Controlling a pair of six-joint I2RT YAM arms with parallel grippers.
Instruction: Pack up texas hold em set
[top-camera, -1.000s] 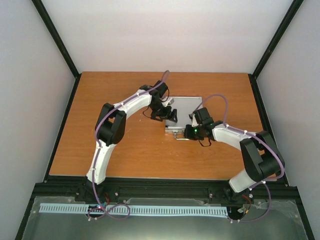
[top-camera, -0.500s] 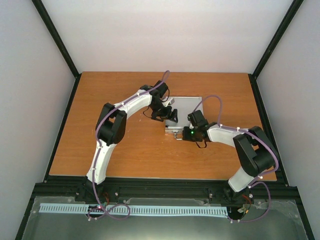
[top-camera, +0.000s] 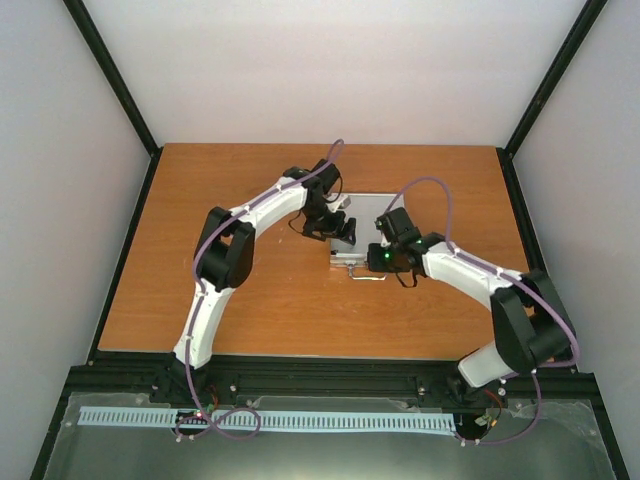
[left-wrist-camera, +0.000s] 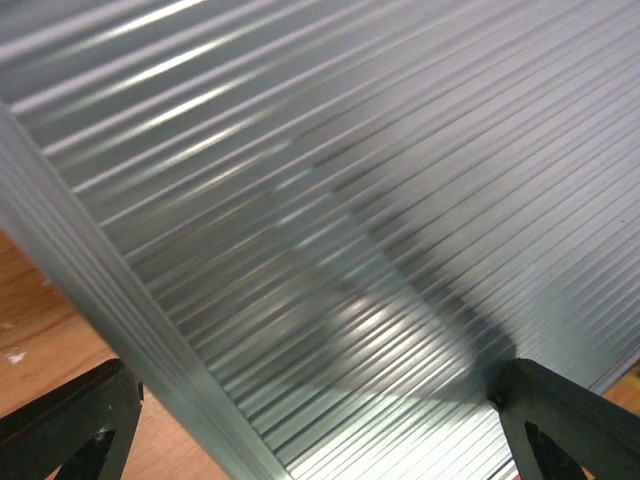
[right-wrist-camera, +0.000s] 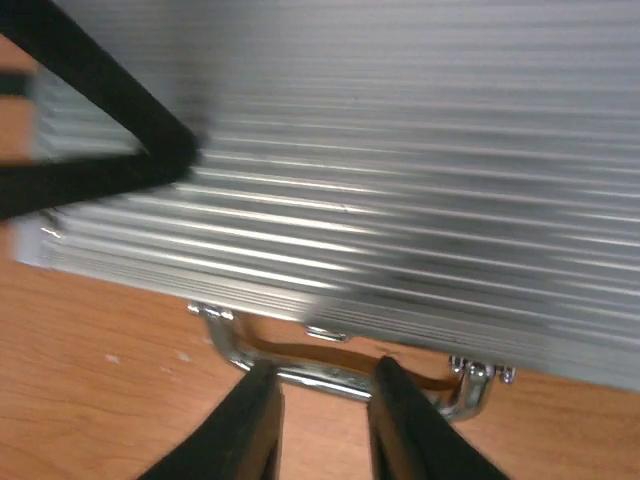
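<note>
My right gripper stood narrowly parted at the chrome handle on the near side of the silver case, clamping nothing; I judged it was placed to work that front edge. My left gripper spread wide astride the case's left corner, probably steadying it. The case lay shut mid-table. I could read no writing.

No text, label, brand, number or sign can be read in any of the views.
</note>
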